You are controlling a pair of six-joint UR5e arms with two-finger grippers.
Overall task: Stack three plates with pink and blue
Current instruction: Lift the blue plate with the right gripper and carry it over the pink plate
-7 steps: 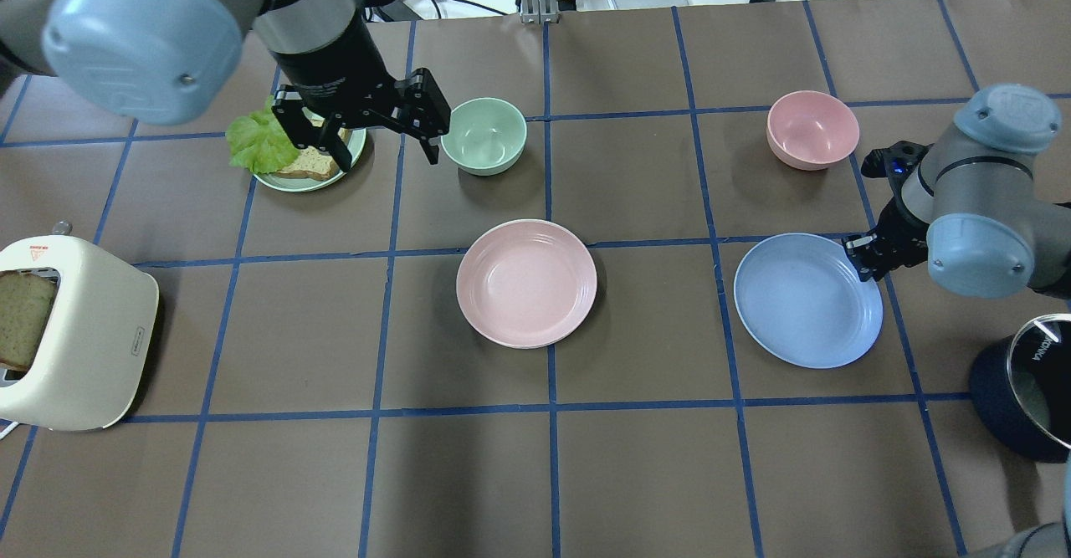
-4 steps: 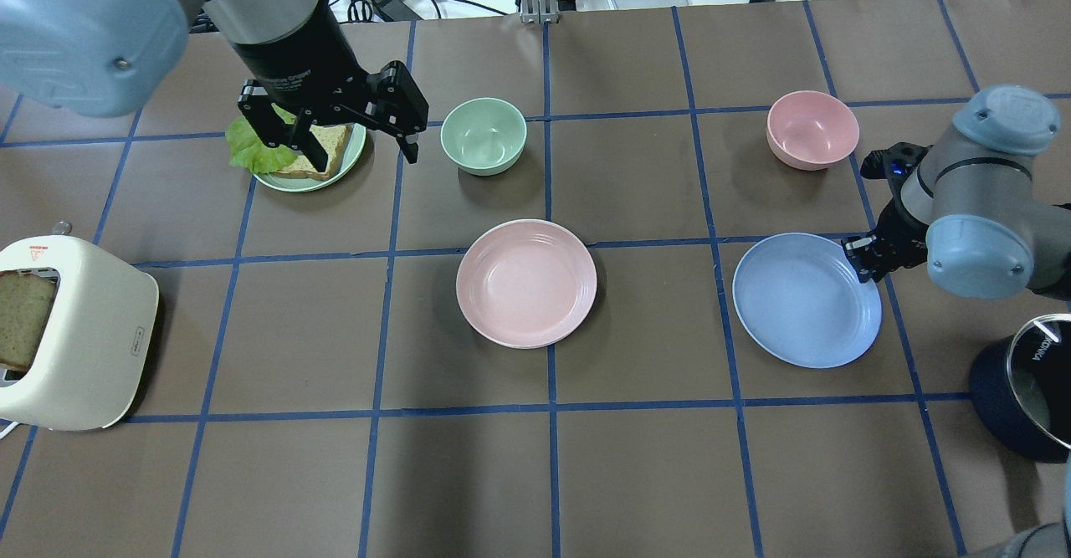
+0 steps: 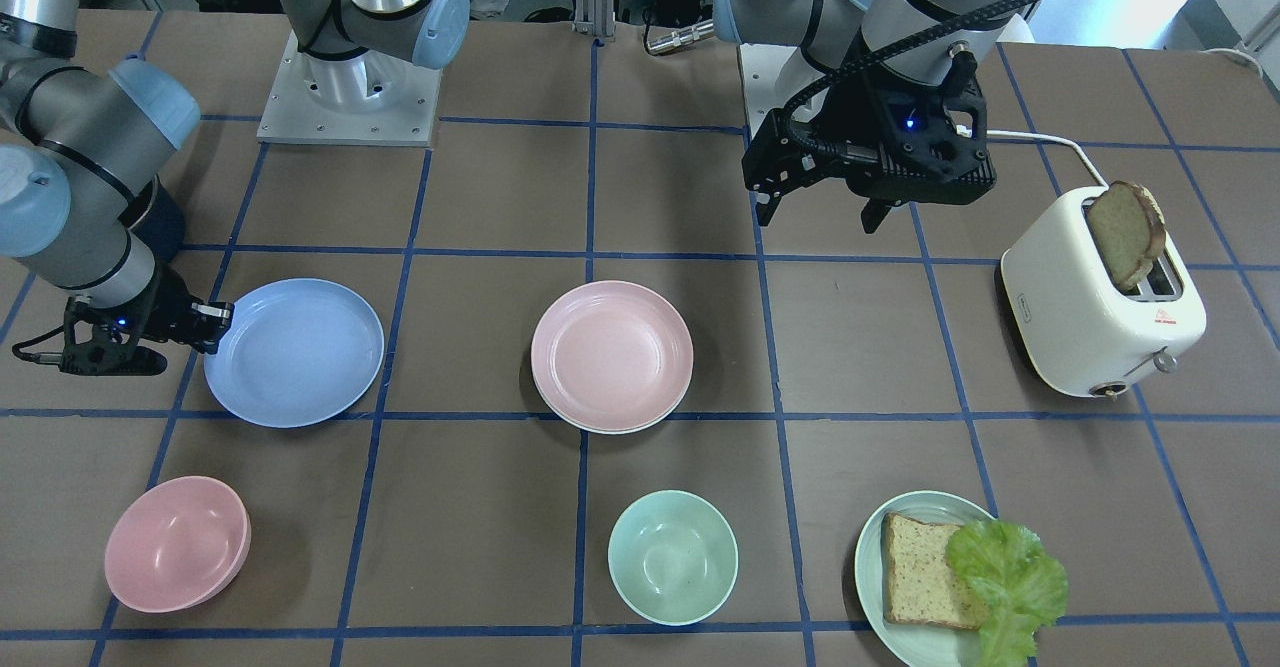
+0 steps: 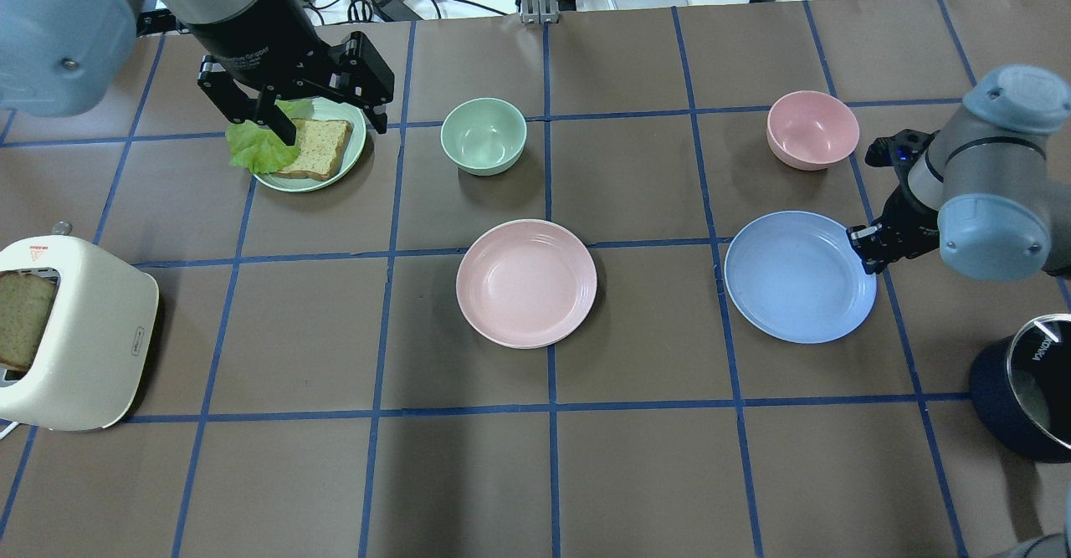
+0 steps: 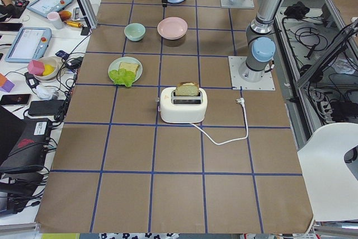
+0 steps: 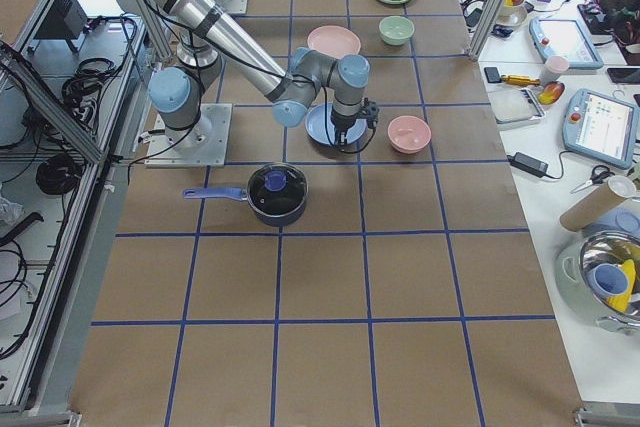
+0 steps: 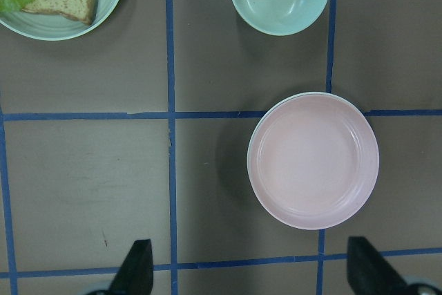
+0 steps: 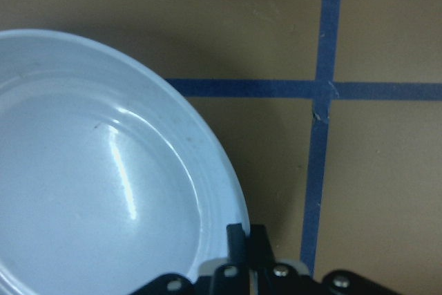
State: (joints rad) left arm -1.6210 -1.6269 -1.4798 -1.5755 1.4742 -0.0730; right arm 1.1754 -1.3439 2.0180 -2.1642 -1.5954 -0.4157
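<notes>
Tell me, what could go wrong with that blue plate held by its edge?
The right gripper pinches the blue plate only at its rim, so it might tilt or slip out. Set down off-centre on the pink plate, which rests on a white plate, it could shove that pair askew.

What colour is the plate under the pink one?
Cream-white. The bottom plate shows beneath the pink plate best in the left wrist view.

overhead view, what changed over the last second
The right gripper, shut on the blue plate, shifted it slightly away from the robot. The open left gripper moved to the robot's left, over the green plate with bread. Pink plate, mint bowl, pink bowl and toaster stayed put.
</notes>
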